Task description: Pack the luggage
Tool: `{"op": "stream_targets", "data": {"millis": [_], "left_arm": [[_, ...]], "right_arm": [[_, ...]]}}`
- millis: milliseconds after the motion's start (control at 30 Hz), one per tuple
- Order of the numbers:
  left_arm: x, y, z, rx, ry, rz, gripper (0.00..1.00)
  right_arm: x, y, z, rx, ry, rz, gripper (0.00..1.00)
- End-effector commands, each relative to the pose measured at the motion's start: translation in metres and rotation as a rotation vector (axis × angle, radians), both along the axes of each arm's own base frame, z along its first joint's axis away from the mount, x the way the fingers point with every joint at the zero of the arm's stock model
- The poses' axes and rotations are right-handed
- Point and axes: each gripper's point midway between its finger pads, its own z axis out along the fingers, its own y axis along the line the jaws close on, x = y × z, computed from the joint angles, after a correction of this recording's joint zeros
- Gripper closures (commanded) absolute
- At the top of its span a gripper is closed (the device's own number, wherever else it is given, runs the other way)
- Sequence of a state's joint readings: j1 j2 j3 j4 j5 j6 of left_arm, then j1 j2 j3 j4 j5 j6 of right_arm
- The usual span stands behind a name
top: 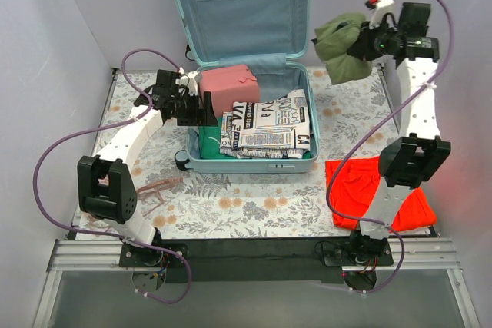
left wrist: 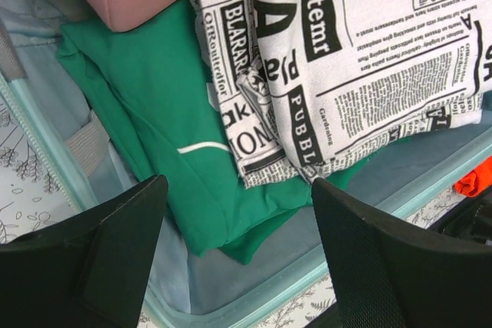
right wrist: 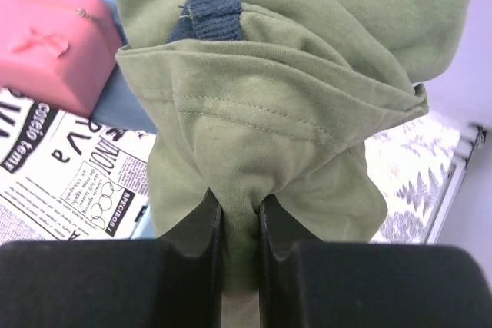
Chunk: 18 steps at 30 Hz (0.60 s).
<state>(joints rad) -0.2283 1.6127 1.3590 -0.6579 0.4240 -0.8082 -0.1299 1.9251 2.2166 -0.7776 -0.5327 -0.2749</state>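
Note:
The pale mint luggage [top: 302, 86] lies open at the back middle, lid [top: 238, 5] propped up. Inside it lie a pink pouch [top: 227, 87], a newspaper-print cloth [top: 269, 128] and a green garment [left wrist: 161, 113]. My right gripper [top: 357, 44] is shut on a bunched olive-green garment [top: 342, 50], held in the air to the right of the case; the wrist view shows the olive-green garment [right wrist: 269, 113] pinched between both fingers [right wrist: 206, 220]. My left gripper [top: 206, 109] stands open over the case's left edge, nothing between its fingers [left wrist: 115, 243].
A red-orange garment [top: 361, 182] lies on the floral tablecloth [top: 246, 197] at the right, beside the right arm. A pinkish object [top: 157, 188] sits on the cloth near the left arm. White walls close in both sides.

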Motion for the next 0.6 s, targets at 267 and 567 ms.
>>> {"op": "stream_targets", "data": {"millis": [267, 567], "left_arm": [[-0.004, 0.008, 0.024, -0.048, -0.067, 0.013, 0.26], [-0.003, 0.016, 0.018, -0.044, -0.053, 0.038, 0.26]], "right_arm": [[0.008, 0.163, 0.039, -0.417, -0.5, 0.274, 0.99], [0.066, 0.196, 0.037, -0.683, -0.859, 0.244, 0.99]]}}
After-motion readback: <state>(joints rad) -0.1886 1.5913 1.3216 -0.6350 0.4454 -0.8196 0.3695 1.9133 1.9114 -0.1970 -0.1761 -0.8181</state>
